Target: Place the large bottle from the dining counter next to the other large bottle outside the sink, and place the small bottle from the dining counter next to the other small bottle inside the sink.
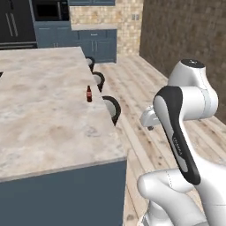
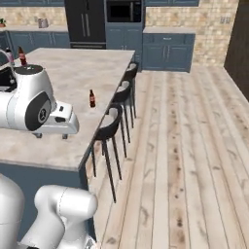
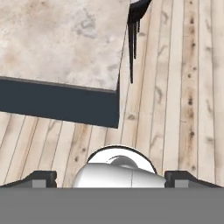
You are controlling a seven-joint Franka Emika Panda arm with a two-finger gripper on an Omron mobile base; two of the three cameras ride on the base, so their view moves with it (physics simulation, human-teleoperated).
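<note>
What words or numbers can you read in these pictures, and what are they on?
No text can be read for certain.
Robot arm: small grey lettering along its dark band, too blurred to read.
Small bottle on the dining counter: a light label band, too small to read.
Bottle by the sink: no label can be made out.

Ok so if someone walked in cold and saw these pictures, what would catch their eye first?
Probably the big white robot arm folded in the foreground beside the marble dining counter. Next, the lone small dark bottle standing upright near the counter's stool-side edge, by the black stools. In the hand view the gripper stands open, empty, above the wooden floor off the counter's corner.
</note>
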